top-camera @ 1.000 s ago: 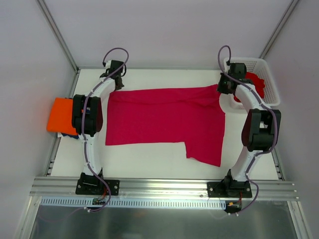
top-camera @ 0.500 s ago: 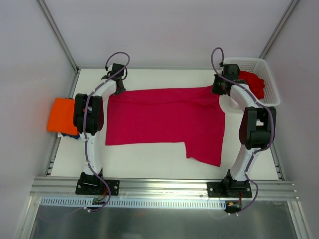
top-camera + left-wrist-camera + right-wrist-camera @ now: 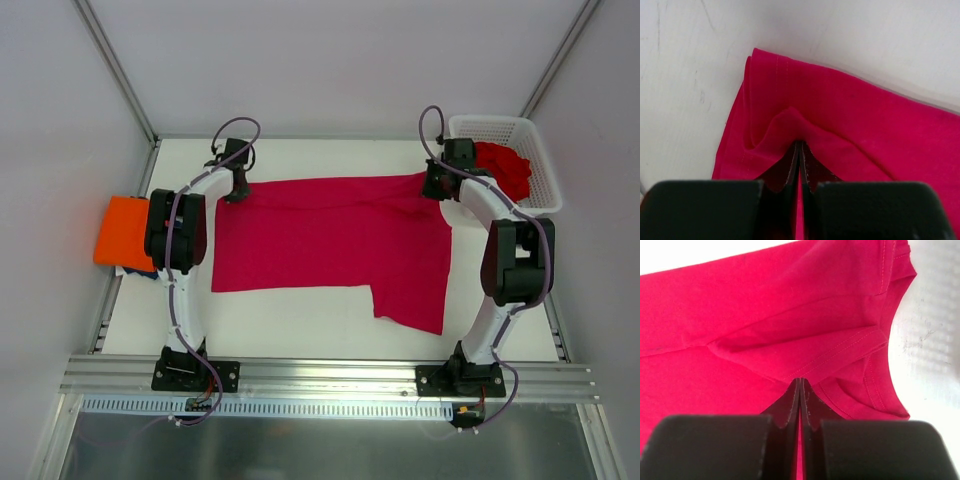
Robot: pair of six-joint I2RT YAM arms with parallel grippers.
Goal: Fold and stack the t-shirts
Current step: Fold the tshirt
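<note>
- Nearest the arm bases, bare table (image 3: 300,320) lies in front of the crimson-pink t-shirt (image 3: 330,235). One flap of it reaches toward the near edge on the right.
- The rest of that shirt lies flat as a wide band across the middle of the table, between the left arm (image 3: 180,235) and the right arm (image 3: 515,260).
- At the table's left edge sits an orange t-shirt (image 3: 122,230), folded small, with a dark blue t-shirt (image 3: 135,270) peeking out beneath it. These two look finished and stacked.
- Along the shirt's far edge, the left jaws are closed on a pinched ridge of crimson cloth at the far left corner. The right jaws are closed on a ridge beside the neckline at the far right.
- Judged from this, the crimson shirt is mid-fold: gripped at both far corners, not yet brought over.
- Farthest right, the white basket (image 3: 540,160) holds a crumpled red t-shirt (image 3: 505,165), not yet folded.
</note>
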